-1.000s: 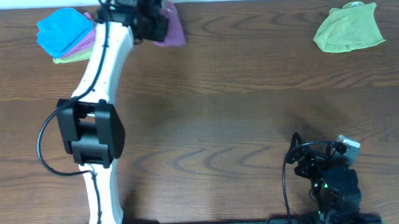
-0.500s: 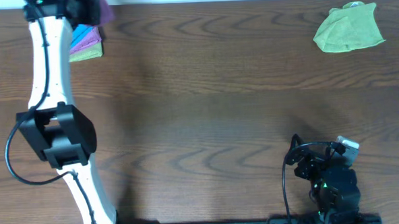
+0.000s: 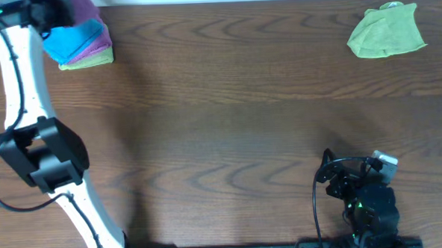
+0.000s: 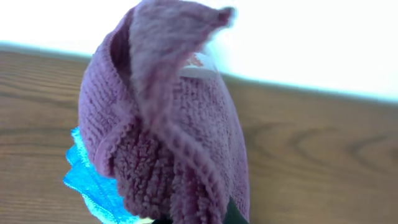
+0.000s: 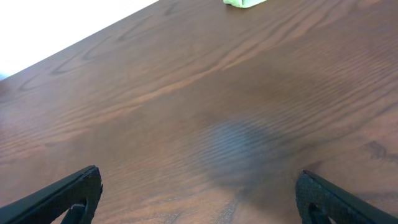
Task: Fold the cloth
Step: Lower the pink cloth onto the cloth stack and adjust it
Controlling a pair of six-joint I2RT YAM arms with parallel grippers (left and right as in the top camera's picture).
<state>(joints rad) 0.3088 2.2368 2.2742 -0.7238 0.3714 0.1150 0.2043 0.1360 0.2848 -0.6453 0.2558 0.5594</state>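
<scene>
Cloth is held bunched, pinched in left end effector above worktop, prob for re-laying flat; right end effector spread, idle.

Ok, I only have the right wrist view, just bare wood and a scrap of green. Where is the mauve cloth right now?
Observer: The left gripper holds the mauve cloth bunched up, at the far left corner of the table.
Operator: Anything near it?
Observer: A stack of folded cloths, with a bright blue cloth on top.
Operator: And that green scrap?
Observer: It is a crumpled lime-green cloth, lying alone at the far right.
</scene>
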